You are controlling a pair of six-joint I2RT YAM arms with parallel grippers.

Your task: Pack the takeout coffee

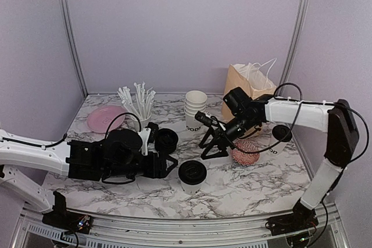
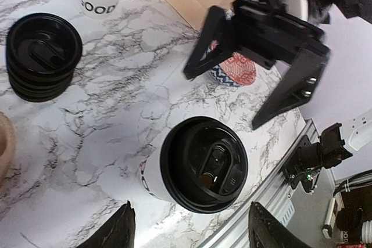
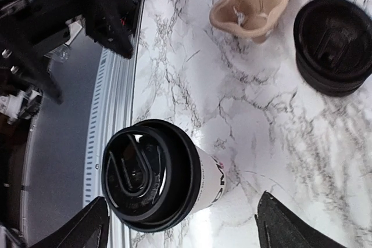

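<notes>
Marbled tabletop (image 1: pixel 244 187) carried the takeout coffee (image 1: pixel 192 176) upright near its front edge, between your left end effector (image 2: pixel 195 227) and right end effector (image 3: pixel 183 227), both spread apart and empty. Had both closed in together, you risked a collision or a toppled cup.

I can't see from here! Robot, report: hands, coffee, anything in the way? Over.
Left hand open, right hand open. Near coffee cup lidded, on table, not bagged. Right arm crosses before bag.

White arms (image 1: pixel 296 111) — blk fingers (image 2: pixel 206 42), cables (image 1: pixel 288 83)
</notes>
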